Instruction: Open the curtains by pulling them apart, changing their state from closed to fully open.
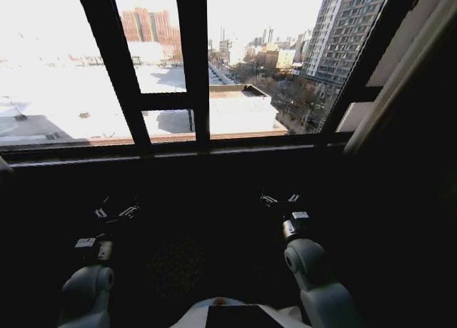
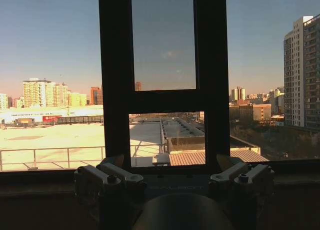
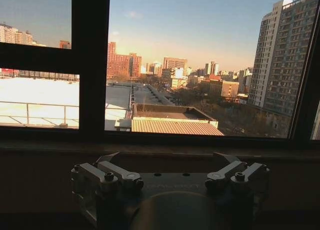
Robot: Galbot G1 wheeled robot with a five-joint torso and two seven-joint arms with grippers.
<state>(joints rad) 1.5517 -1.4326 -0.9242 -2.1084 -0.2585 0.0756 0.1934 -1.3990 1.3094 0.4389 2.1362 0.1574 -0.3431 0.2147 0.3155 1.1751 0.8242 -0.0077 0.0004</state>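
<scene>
Across the upper half of the head view a dark-framed window (image 1: 193, 63) stands uncovered, sunlit rooftops and towers beyond. At the right edge a pale, bunched strip of sheer white curtain (image 1: 400, 78) slants down beside the frame — drawn aside, clear of the glass. Low in the frame both arms rest in shadow: the left gripper (image 1: 116, 212) lower left, the right gripper (image 1: 280, 198) lower right, neither touching fabric. The wrist views add what the head view hides — the left gripper (image 2: 172, 182) and the right gripper (image 3: 170, 179) each have their metal fingers spread wide, holding nothing, pointed at the sill (image 3: 200, 150).
</scene>
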